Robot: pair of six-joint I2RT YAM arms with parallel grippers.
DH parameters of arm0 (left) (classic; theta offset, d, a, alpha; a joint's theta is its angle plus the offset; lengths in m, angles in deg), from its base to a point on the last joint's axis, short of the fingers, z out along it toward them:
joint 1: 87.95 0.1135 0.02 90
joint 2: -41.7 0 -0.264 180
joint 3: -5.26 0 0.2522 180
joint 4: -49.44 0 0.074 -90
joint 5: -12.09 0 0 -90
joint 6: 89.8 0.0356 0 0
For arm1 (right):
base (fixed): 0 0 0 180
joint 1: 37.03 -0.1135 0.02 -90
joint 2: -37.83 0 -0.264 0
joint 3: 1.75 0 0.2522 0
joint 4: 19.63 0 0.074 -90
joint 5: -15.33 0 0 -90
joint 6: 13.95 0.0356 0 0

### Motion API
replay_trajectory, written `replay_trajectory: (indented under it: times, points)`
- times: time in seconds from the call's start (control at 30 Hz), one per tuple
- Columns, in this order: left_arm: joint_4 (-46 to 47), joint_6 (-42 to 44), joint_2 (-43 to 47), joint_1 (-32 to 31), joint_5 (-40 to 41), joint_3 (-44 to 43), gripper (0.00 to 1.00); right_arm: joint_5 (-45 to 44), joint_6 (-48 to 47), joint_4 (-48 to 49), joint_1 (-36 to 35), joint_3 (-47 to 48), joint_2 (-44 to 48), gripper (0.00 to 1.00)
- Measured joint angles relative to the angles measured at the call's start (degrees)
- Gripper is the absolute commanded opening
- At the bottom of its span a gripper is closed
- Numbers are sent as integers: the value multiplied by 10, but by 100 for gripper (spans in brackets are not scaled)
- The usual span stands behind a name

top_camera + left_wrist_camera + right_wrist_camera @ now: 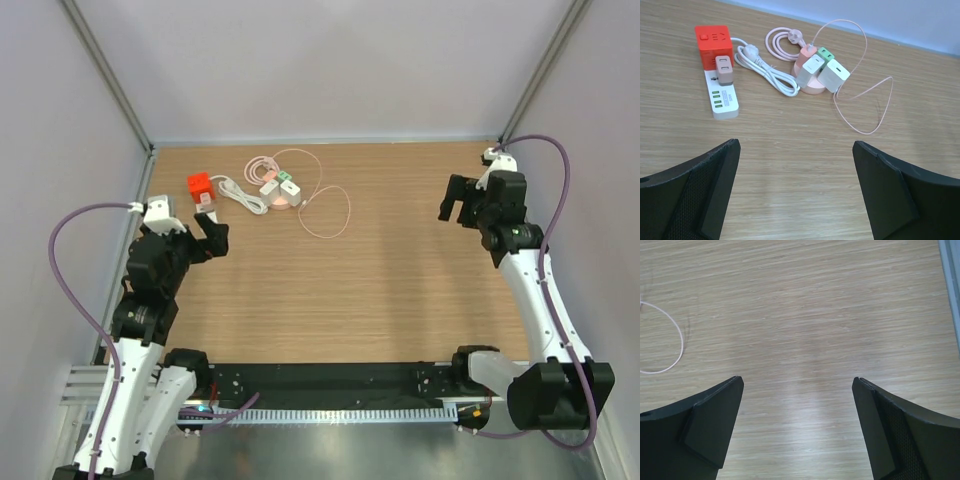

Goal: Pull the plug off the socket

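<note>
A white power strip [722,95] with a red cube socket [713,44] at its far end lies at the back left of the table [400,270]. A beige plug [724,69] sits in the strip just below the red cube. The strip also shows in the top view [205,205]. A pink round socket [812,86] holds two white adapters [810,71] and a green one [826,53]. My left gripper [796,150] is open and empty, short of the strip. My right gripper [797,382] is open and empty over bare wood at the right.
A white cable [765,67] coils between the strip and the pink socket. A thin pink cable [867,100] loops to the right of the socket, and a bend of it shows in the right wrist view [670,340]. Grey walls enclose the table.
</note>
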Motion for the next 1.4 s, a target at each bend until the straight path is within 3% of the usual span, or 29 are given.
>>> replay_trajectory:
  times: [0.13,0.27,0.4,0.57,1.0,1.4]
  points:
    - [3,-2,-6,0,-16,0,100,77,-39,1,4,-2,14,100]
    - [4,-3,-30,0,-23,-4,100,243,-138,-16,5,-1,16,100]
    - [-1,-4,-100,0,-29,-51,100,377,-226,-58,3,-5,2,100]
    - [-4,-6,-173,0,-49,-104,100,465,-276,-75,3,-32,7,100]
    - [-10,-1,-298,0,-82,-177,100,494,-315,-90,3,-34,18,100]
    - [-53,28,-519,0,-112,-375,100,494,-322,-90,4,-34,24,100]
